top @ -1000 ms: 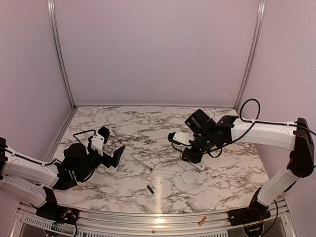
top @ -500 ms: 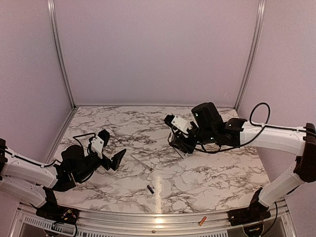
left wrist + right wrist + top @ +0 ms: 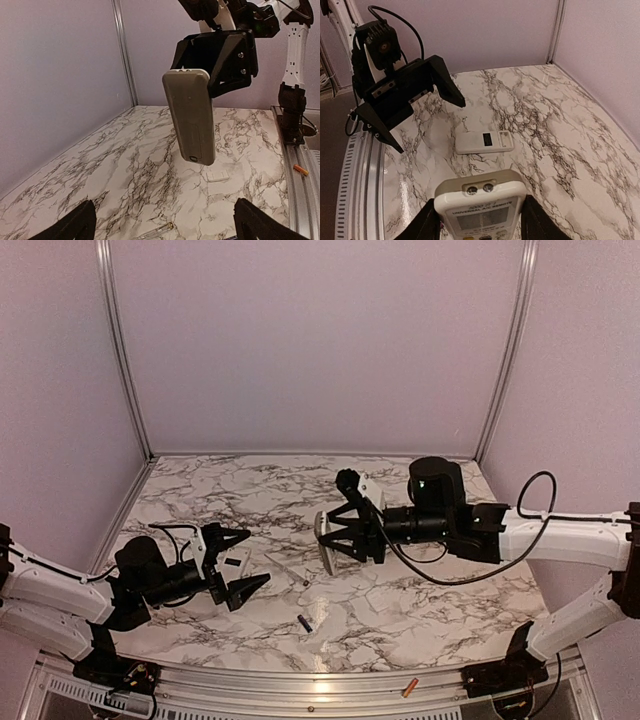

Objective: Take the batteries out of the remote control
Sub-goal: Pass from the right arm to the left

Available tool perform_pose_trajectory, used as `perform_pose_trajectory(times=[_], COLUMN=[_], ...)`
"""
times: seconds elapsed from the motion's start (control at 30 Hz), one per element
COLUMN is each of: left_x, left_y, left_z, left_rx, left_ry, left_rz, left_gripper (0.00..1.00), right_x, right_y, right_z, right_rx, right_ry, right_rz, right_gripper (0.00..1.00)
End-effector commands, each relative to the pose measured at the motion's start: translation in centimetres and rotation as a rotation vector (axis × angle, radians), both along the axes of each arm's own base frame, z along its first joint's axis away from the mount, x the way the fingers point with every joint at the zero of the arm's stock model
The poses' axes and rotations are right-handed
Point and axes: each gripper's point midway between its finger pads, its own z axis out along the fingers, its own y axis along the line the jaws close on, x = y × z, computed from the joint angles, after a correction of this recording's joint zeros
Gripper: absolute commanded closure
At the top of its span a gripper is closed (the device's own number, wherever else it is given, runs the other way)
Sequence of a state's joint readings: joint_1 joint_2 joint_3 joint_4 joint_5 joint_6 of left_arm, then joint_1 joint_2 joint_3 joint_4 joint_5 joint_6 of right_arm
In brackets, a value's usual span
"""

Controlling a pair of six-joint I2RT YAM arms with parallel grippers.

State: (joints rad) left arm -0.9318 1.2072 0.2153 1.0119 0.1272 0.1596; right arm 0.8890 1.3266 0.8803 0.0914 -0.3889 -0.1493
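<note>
My right gripper [image 3: 336, 537] is shut on a white remote [image 3: 323, 541] and holds it in the air over the middle of the table. Its label end faces the right wrist camera [image 3: 481, 210] and its grey back faces the left wrist camera [image 3: 190, 117]. My left gripper [image 3: 243, 562] is open and empty, pointing at the held remote from the left. One dark blue battery [image 3: 305, 622] lies on the table near the front. One orange battery [image 3: 409, 688] lies on the front rail and also shows in the left wrist view [image 3: 300, 169].
A second white remote [image 3: 484, 142] lies flat on the table by my left gripper [image 3: 431, 127], mostly hidden in the top view. A thin clear stick [image 3: 285, 568] lies between the arms. A small white cover piece [image 3: 217, 175] lies below the held remote.
My right arm has swung left and lifted the remote toward the left gripper. My left gripper has turned to face it with its fingers still wide open.
</note>
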Motion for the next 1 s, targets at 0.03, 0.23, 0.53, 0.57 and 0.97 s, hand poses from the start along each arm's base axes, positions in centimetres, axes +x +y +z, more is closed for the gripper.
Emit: perform_pose_trajectory(times=[0.03,0.23,0.53,0.57,0.97], left_x=[-3.9,-4.9,-6.0,-6.0,-6.2], left_y=[-1.1,-1.6,-2.3,-2.3,-3.2], left_z=[1.5,1.8,1.9,1.9,2.1], left_rx=[-0.062,-0.075,-0.075,-0.078,-0.098], left_ry=[-0.041,-0.040,-0.034,-0.032,-0.022], left_rz=[-0.236,-0.305,-0.389,-0.389,-0.422], left_gripper=[0.01,0.01,0.02,0.03,0.08], right_x=[-5.6,-8.4,-9.5,-9.6,-9.0], right_y=[3.6,5.9,7.5,7.6,9.1], right_z=[5.4,7.5,8.8,8.8,8.4], right_rx=[0.183,0.227,0.276,0.281,0.336], right_ry=[-0.070,-0.095,-0.108,-0.105,-0.058], right_rz=[0.228,0.331,0.380,0.383,0.386], right_gripper=[1.00,1.00,1.00,1.00,1.00])
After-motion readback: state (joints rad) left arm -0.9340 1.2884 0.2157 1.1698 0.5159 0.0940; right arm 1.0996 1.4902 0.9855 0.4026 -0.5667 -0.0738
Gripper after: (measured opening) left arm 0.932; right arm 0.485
